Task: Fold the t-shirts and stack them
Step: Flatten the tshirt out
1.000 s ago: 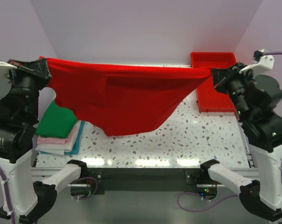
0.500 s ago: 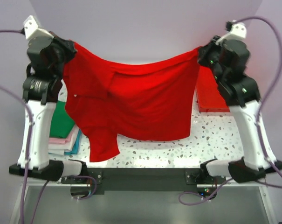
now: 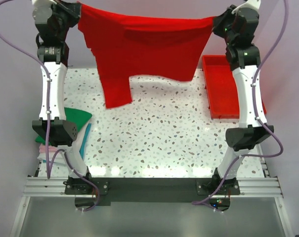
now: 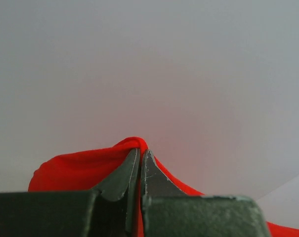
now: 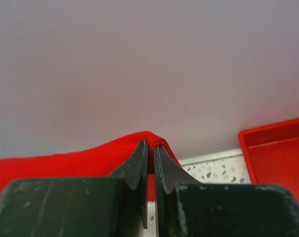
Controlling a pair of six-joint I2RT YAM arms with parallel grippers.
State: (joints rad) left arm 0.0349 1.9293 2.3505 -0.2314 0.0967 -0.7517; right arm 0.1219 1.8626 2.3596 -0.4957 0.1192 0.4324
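**Hanging a red t-shirt between two raised tools over a speckled bench**

Both arms are reaching up high, and the red t-shirt is hanging stretched between them above the far half of the bench. The left tool is pinching one top corner of the cloth. In the left wrist view its fingers are pressing together on a small ridge of red fabric. The right tool is clamping the other top corner in the same way, its fingers meeting on a fold of cloth. One sleeve is dangling lower on the left side.

The bench top is showing as white terrazzo flecked with grey and brown, and light is glaring off its near part. A red plastic tray is sitting at the far right corner of the bench. At the left edge a green t-shirt is lying on top of a pile of folded shirts, partly hidden by the left arm. A pale lilac wall is closing off the back, with side walls angling in. A metal rail is running along the near edge, carrying the arm bases.
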